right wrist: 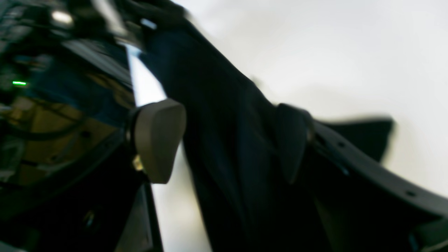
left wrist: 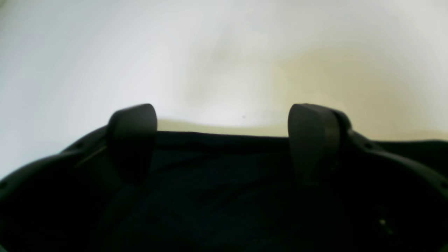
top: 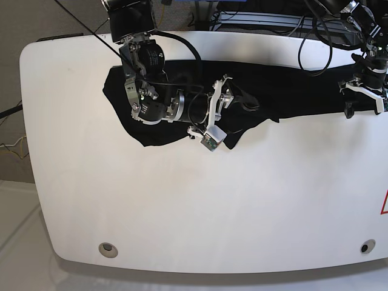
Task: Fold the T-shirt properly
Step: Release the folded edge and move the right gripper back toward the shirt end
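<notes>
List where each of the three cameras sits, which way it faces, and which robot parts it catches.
Left wrist: rides behind the left gripper, looking past its spread fingers at the T-shirt edge on the white table.
Right wrist: behind the right gripper, jaws apart, facing blurred shirt folds.
Base: overhead, looking down on the table with both arms and the shirt stretched along the far side.
Shared: all three show the black shirt on the white table.

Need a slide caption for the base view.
Black T-shirt stretched along white table's far edge, both arms over it.
</notes>
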Controlling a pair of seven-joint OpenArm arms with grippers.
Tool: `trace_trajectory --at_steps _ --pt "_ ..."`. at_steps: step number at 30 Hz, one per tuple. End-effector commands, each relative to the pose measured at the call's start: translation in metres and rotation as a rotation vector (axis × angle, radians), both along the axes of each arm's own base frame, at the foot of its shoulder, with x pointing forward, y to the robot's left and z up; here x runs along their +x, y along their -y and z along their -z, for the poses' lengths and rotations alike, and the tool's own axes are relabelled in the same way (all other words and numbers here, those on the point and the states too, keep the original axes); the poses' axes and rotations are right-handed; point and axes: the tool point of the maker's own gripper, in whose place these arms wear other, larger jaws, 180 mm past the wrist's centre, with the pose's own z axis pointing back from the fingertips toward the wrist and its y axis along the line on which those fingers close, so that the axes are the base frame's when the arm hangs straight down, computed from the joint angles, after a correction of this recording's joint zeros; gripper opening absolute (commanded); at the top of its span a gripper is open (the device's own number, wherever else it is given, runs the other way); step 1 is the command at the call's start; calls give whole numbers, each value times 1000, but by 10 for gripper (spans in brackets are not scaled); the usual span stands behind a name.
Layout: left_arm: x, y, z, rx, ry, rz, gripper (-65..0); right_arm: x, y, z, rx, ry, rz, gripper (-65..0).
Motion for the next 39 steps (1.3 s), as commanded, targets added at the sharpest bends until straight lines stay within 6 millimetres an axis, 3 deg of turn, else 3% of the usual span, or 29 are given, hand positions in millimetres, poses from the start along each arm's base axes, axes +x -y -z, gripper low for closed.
trace_trajectory --at_steps 1,7,17,27,29,31,39 --pt "5 -5 -17 27 56 6 -90 2 -10 -20 65 43 -22 -224" --pt "3 -7 -16 27 51 -4 -88 -10 -13 -13 11 38 -72 -217" --pt "2 -6 -14 23 47 -4 -86 10 2 -13 -1 45 -17 -211" --pt "4 -4 -15 28 42 6 -89 46 40 -22 -12 103 102 -213" --pt "3 -3 -14 28 38 7 -90 54 52 -23 -14 105 146 -213" --pt "1 -5 -15 42 32 9 -92 71 80 -27 -18 115 236 -213" --pt "11 7 -18 68 20 80 -93 80 113 -27 1 95 337 -211"
